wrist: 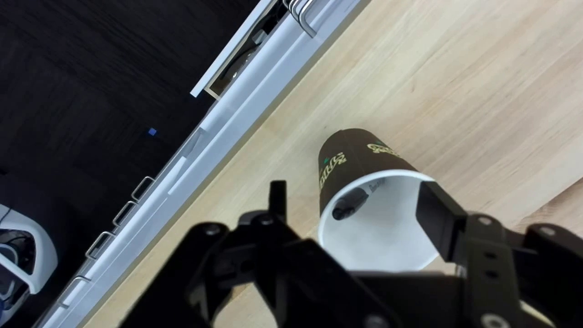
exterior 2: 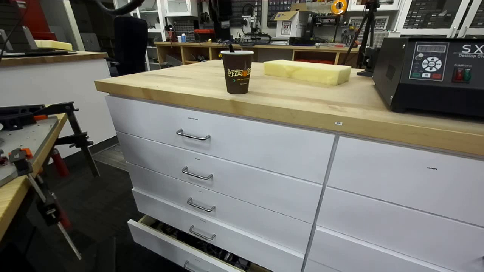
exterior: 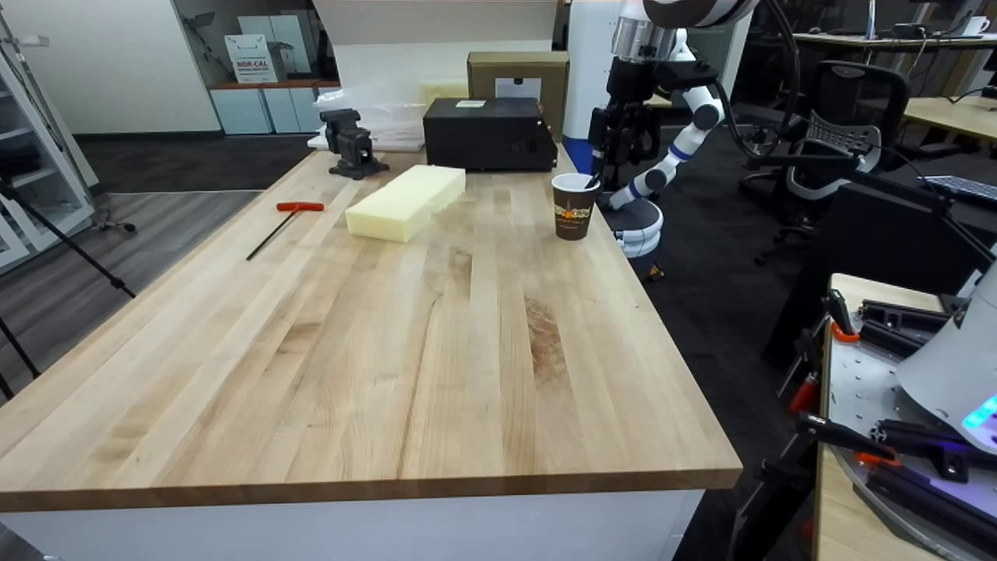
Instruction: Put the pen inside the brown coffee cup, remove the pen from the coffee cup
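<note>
Fingers (wrist: 442,219) parted; pen (wrist: 350,203) shows between them, inside the cup (wrist: 355,166).

Pen (wrist: 350,203) in brown coffee cup (wrist: 353,157), jaws spread apart, wooden tabletop (wrist: 492,100)

1. Coffee cup (exterior 2: 237,79): dark brown outside, white rim and inside, yellow lettering with an orange patch and a small green mark.
2. Pen (wrist: 350,203): black.
3. Pincer (wrist: 354,207): black.
4. Desk (exterior: 405,366): pale tan wood in strips, streaked with darker brown patches.
5. Foam block (exterior: 406,204): plain pale yellow.
6. Tool (exterior: 299,207): red handle, dark shaft.
7. Box (exterior 2: 423,92): black, with red and green switches (exterior 2: 459,74).
8. Drawers (exterior 2: 227,145): white, with silver handles (exterior 2: 193,136).
</note>
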Robot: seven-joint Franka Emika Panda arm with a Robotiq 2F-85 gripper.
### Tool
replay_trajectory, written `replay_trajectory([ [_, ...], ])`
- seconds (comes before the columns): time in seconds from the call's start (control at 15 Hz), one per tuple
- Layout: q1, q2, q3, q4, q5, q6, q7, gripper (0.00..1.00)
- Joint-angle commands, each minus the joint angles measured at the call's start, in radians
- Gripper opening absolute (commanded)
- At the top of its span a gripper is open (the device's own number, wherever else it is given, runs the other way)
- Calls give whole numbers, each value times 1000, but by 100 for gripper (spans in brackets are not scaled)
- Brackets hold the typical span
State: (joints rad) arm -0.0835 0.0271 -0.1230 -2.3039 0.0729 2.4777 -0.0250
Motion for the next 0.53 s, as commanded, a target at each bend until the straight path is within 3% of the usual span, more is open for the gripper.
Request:
replay_trajectory([
  [0.0,-12,20,6,9,14,32,-19,50],
  [0.07,-12,23,6,9,14,36,-19,41],
  [0.27,-12,27,7,10,14,41,-19,30],
  [0.4,-12,28,7,11,14,42,-19,4],
  [0.47,-11,29,7,12,14,43,-19,2],
])
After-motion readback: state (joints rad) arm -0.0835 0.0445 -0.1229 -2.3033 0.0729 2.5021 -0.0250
